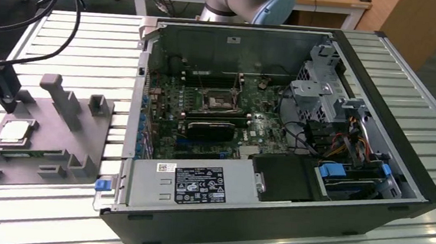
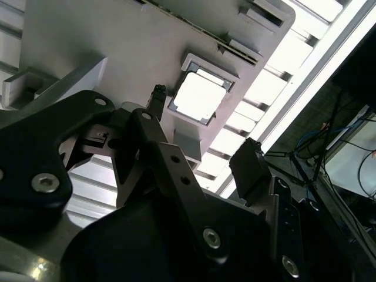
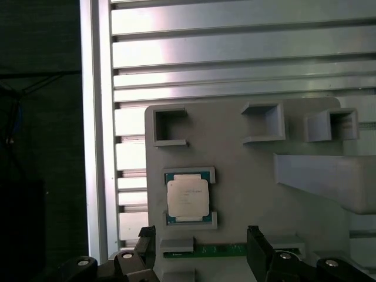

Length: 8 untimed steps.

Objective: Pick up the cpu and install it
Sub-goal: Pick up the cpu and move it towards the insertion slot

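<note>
The gripper [image 3: 201,238] is hanging with its jaws spread wide and gripping nothing, one finger [image 3: 147,236] on each side of an open gap. Near that gap, but not yet inside it, the cpu [image 3: 187,197] is lying flat in a shallow square pocket of the grey holder [image 3: 247,170]. The holder is sitting on the slatted table [image 3: 235,64] at the exterior view's left. It is well apart from the open computer case [image 1: 272,221] and the socket [image 1: 219,102] on the green board inside.

This looks like the approach for the pick. Doing it well means centring the gap over the cpu, coming down straight and level, and closing on two opposite bare edges, clear of the pocket's raised lips. The pinch should be light, since the part is thin.

The cpu is facing shiny side up, its edges lining up with the holder's edges. It is so nearly square that I cannot tell a long axis. The line between the fingers is running parallel to one pair of its sides.
</note>
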Motion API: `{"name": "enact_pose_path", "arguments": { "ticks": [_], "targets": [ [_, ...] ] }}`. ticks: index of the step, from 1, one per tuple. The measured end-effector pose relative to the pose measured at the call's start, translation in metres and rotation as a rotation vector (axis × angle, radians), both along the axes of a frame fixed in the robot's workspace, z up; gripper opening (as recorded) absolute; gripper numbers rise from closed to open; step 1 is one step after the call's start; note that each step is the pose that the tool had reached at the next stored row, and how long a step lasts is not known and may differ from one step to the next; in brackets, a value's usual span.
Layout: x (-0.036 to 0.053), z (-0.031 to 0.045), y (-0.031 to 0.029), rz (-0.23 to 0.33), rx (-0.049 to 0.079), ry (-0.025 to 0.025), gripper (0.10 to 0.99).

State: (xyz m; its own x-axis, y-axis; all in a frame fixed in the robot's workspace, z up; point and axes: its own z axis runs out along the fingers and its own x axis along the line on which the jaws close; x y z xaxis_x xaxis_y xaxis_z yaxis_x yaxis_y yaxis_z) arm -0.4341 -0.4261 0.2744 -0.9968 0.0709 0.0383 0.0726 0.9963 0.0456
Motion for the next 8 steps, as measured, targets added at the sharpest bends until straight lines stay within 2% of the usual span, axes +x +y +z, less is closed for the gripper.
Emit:
{"name": "enact_pose_path", "arguments": {
  "ticks": [8],
  "targets": [
    [0.0,-0.0027,0.0,0.0,0.0,-0.0002,0.718]
  ]
}}
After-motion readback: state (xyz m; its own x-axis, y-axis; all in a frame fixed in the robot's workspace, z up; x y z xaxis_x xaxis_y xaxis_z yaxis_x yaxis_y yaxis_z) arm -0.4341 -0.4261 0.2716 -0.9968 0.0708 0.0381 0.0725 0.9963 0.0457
